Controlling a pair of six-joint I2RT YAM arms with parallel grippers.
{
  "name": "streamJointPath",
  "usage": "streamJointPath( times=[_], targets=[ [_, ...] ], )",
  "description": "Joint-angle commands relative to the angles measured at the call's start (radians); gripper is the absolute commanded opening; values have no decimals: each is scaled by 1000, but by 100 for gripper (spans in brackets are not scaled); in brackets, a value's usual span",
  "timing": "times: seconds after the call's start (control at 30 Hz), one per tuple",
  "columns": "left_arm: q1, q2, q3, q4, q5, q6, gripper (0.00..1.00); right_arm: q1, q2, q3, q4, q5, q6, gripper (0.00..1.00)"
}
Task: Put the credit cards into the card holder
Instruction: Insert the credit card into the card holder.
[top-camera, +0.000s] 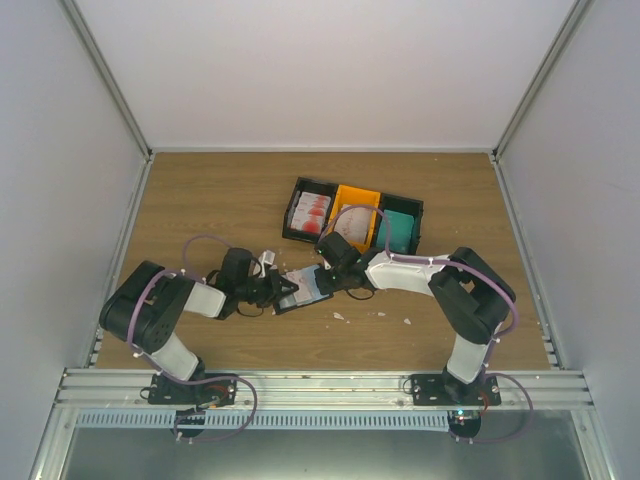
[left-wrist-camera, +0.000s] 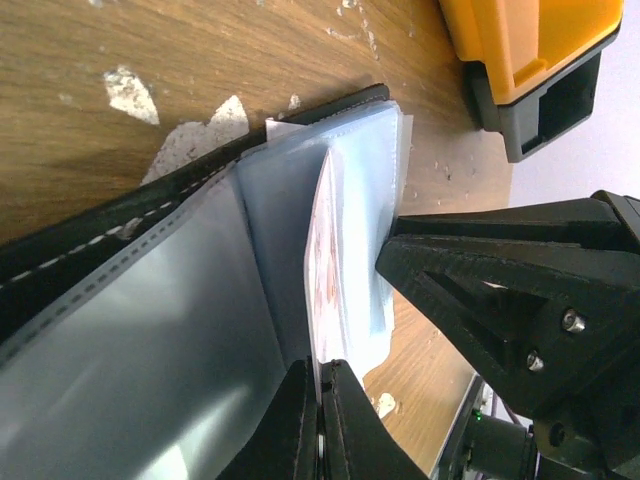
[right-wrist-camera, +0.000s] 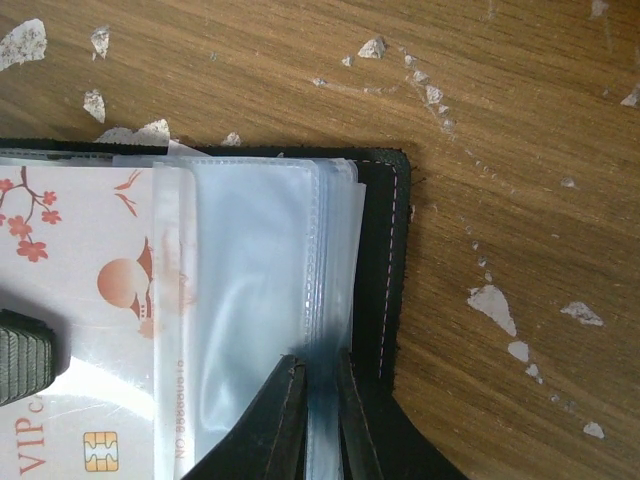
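The black card holder (top-camera: 303, 290) lies open on the table between both grippers, its clear sleeves (right-wrist-camera: 250, 270) fanned out. My left gripper (left-wrist-camera: 321, 368) is shut on the edge of a red-and-white credit card (left-wrist-camera: 322, 260), which stands edge-on with its far end inside a sleeve of the card holder (left-wrist-camera: 150, 330). The right wrist view shows the same credit card (right-wrist-camera: 90, 280), printed with blossoms and a sun, partly under clear plastic. My right gripper (right-wrist-camera: 320, 362) is shut on the sleeve edges beside the card holder's black stitched cover (right-wrist-camera: 385, 250).
Behind the holder stand a black tray (top-camera: 308, 212) with red-and-white cards, an orange tray (top-camera: 355, 222) and a black tray (top-camera: 398, 232) with teal cards. Small white scraps (right-wrist-camera: 492, 300) dot the wood. The orange tray's corner (left-wrist-camera: 530, 60) is close to the right gripper.
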Motion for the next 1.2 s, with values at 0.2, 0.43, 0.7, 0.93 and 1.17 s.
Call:
streamJointPath(
  times=[0.2,0.43,0.7,0.93,1.17],
  targets=[
    [-81,94,-18,139,-54,-75,0,10,65,-55,-66,9,10,12],
    [-110,121,0,158,-57,-90,0,11,60,-61,-58,-2,15,12],
    [-132,155,42,145,-81,-79,4,10,35,-69,-46,-15,24,15],
    [-143,158,53,124,-69,-47,7,11,-46,-73,-32,10,37,24],
    [-144,83,60,7,-114,14,14,10,-117,-82,-30,51,47,36]
  ],
)
